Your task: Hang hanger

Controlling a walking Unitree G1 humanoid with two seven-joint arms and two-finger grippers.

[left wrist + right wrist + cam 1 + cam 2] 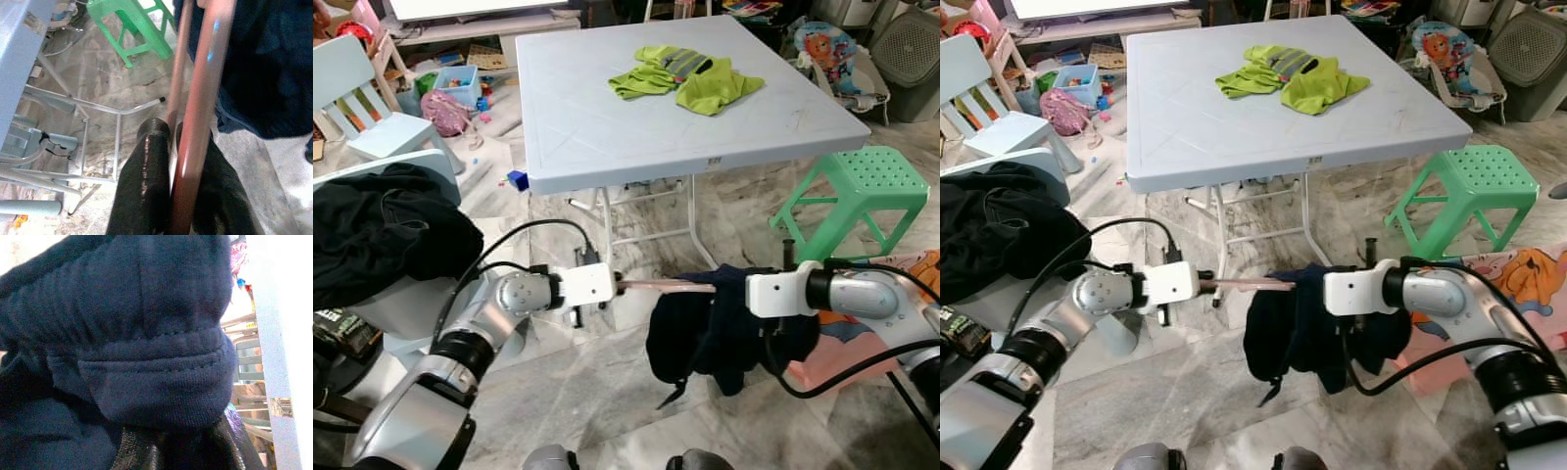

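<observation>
Hanger (666, 286): stiff, light pink rod, limp dark garment (705, 338) draped over; left end effector (171, 161) clamped on its end, right end effector (171, 450) buried in cloth, grip unclear.

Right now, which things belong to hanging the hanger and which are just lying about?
In the job:
pink hanger
dark garment draped on it
left gripper, shut on the hanger
right gripper, in the garment's folds

Lying about:
yellow-green vest
table
green stool
black clothes pile
</observation>
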